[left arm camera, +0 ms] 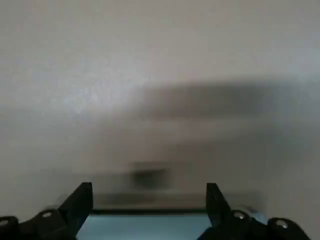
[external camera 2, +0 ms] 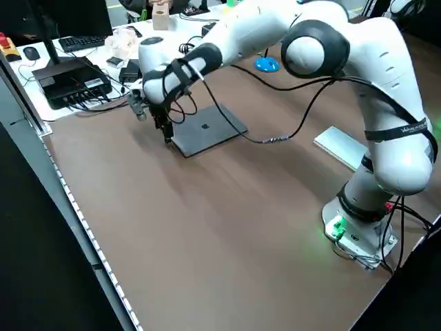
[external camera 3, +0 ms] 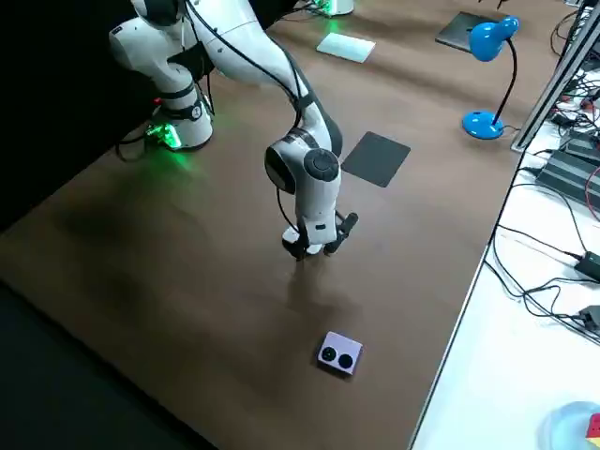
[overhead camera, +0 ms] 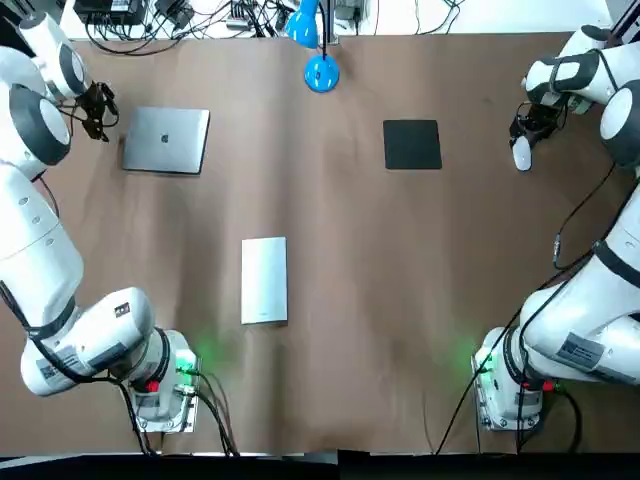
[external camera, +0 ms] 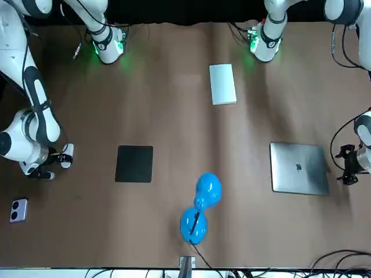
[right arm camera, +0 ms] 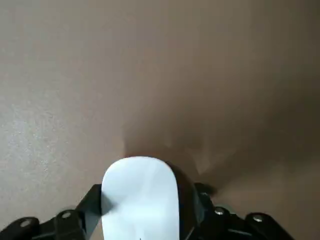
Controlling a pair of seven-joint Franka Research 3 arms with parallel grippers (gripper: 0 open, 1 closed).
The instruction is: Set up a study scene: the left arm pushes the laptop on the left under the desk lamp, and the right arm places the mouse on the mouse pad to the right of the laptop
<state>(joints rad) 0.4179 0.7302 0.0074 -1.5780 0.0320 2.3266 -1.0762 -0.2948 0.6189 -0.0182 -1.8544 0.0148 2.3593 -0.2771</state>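
Nearest the bases: a white slab [overhead camera: 264,280] lies flat on the table [overhead camera: 400,320], well apart from both grippers. It is not part of the task.

Mid-table, left side: the left gripper [overhead camera: 98,118] is low at the laptop's [overhead camera: 166,140] outer edge, fingers spread. The laptop is closed and sits well left of the lamp [overhead camera: 320,72]. Judged step: push not yet done, with the gripper set at the edge ready to start. The next move calls for a steady sideways shove toward the lamp, keeping the laptop square.

Mid-table, right side: the right gripper [overhead camera: 524,130] has its fingers hugging both sides of the mouse [right arm camera: 140,200], pinching it. The mouse is down at table level, well right of the pad [overhead camera: 412,144], which is bare. Judged step: the grasp looks made, transfer not begun. Next, lift, carry inward to the pad and set the mouse down flat.

Far edge: the blue lamp stands between laptop and pad, with nothing under its head.

Hard to make out:
- The left wrist view is blurred. Whether the fingers touch the laptop edge, cannot tell.
- Whether the mouse is clear of the table or resting on it, cannot tell.
- A small device [external camera: 18,210] with two round marks lies off past the right gripper. Its kind is unclear.
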